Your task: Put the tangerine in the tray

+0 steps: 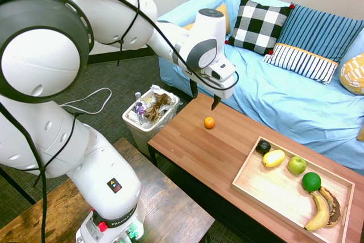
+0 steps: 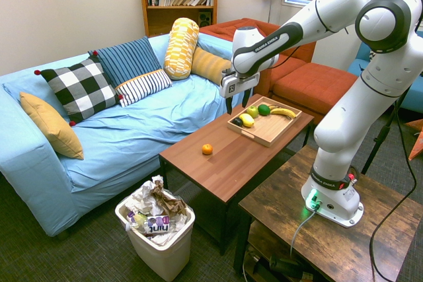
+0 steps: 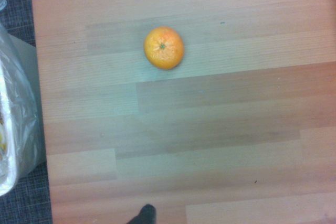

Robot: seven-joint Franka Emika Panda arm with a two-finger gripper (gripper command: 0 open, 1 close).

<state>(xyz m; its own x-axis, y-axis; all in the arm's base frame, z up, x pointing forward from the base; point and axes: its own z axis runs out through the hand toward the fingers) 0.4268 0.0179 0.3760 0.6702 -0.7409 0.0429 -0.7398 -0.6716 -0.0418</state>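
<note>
One tangerine (image 1: 209,122) sits on the bare wood of a coffee table (image 1: 196,140), apart from the light-wood tray (image 1: 273,183) at the table's other end, which bears bananas, a lemon, a green apple and other produce. Above the table hangs the robot's gripper (image 1: 205,96), its two fingers spread apart with nothing between them, beside a blue-draped sofa (image 1: 250,78).

a bin (image 2: 158,236), seemingly of crumpled paper, near a sofa (image 2: 119,143).
</note>
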